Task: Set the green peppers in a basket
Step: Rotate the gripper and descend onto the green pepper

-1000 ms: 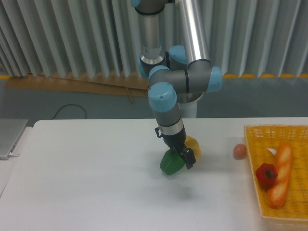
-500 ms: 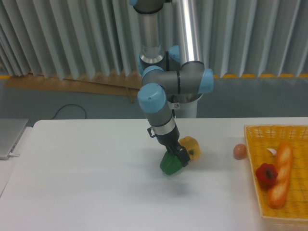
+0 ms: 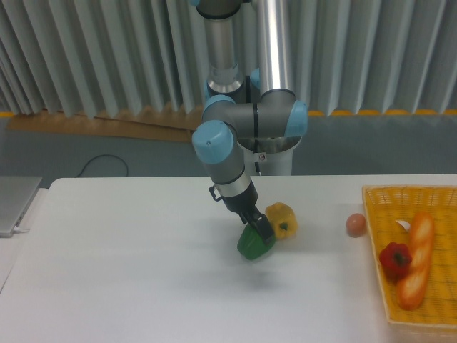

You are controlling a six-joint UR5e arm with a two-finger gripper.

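Green pepper: the green pepper [image 3: 254,244] sits on the white table [image 3: 128,271] near its middle, leaning a little, its upper side under the arm's tip.
Gripper: the gripper [image 3: 260,229] comes down slanted from about 11 o'clock onto the pepper's top; it looks pressed against it, but I cannot tell how wide the jaws stand or whether they really have hold.
Why so: my guess is the tilt lets the fingers reach the pepper without shoving its neighbour.
Yellow pepper: the yellow pepper [image 3: 281,219] lies just beside the green one, at its 1 o'clock, crowding that side.
Basket: the basket [image 3: 374,243] is well apart at 3 o'clock, already holding a red pepper [image 3: 395,260] and a bread loaf [image 3: 415,259].
In the way: a brownish egg [image 3: 355,225] rests between pepper and basket, near the basket's rim.
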